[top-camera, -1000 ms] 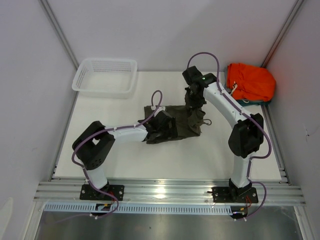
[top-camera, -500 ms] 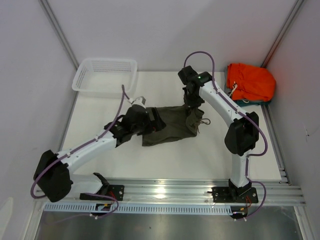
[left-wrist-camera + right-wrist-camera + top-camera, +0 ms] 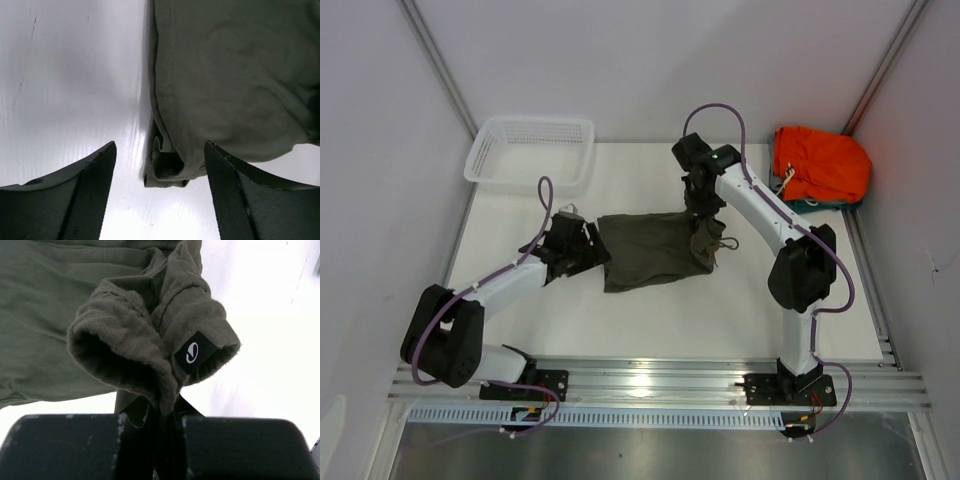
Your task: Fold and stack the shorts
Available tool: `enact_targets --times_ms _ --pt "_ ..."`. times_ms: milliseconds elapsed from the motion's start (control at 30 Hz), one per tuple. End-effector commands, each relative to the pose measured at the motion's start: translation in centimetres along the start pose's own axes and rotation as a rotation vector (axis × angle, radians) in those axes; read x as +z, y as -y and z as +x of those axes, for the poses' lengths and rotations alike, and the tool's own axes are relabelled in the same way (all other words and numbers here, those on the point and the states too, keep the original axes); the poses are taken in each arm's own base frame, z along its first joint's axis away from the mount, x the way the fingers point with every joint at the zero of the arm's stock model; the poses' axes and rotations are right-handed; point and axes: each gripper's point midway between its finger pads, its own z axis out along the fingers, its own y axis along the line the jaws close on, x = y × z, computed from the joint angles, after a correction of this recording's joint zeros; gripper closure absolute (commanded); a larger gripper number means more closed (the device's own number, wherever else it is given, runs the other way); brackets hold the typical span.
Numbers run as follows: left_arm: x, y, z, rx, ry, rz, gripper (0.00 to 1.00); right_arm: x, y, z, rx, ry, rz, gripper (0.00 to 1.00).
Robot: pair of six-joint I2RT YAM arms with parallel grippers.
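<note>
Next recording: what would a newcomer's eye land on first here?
The olive-green shorts lie spread mid-table, one bunched end pinched in the right end effector, while the left end effector sits open at the cloth's opposite edge. The bright orange garment in the far right corner also pulls the eye, opposite the white basket at the far left.

A white mesh basket (image 3: 528, 184) sits at the far left corner of the white table (image 3: 660, 320), bright orange shorts (image 3: 820, 163) lie bunched in the far right corner over a teal garment (image 3: 817, 205) whose edge peeks out, and a ribbed aluminium rail (image 3: 650, 385) runs along the near edge
</note>
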Motion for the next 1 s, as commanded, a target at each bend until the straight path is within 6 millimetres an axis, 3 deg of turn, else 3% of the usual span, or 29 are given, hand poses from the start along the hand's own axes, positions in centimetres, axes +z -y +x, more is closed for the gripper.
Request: enact_targets --times_ms 0,167,400,567,700,800,967 --pt "0.9 0.6 -1.1 0.020 0.033 0.045 0.28 -1.2 -0.6 -1.2 0.002 0.045 -0.011 1.00" --pt "3.5 -0.2 0.0 -0.013 -0.047 0.062 0.33 -1.0 -1.3 -1.2 -0.007 0.044 -0.022 1.00" --pt "5.7 -0.5 0.6 -0.029 -0.083 0.054 0.42 -1.2 -2.6 -1.5 -0.020 0.043 -0.031 1.00" --pt "6.1 -0.7 1.0 -0.038 -0.093 0.054 0.47 -1.9 -4.8 -2.2 -0.037 0.062 -0.047 1.00" --pt "5.8 -0.8 2.0 -0.036 -0.107 0.057 0.52 -0.6 -6.3 -1.7 -0.061 0.032 -0.015 1.00" --pt "5.5 -0.2 2.4 -0.017 -0.103 0.062 0.56 -0.8 -7.2 -1.8 -0.079 0.035 0.005 1.00" --pt "5.6 -0.1 2.7 -0.005 -0.097 0.052 0.56 -1.0 -9.4 -1.5 -0.095 0.038 -0.015 1.00"
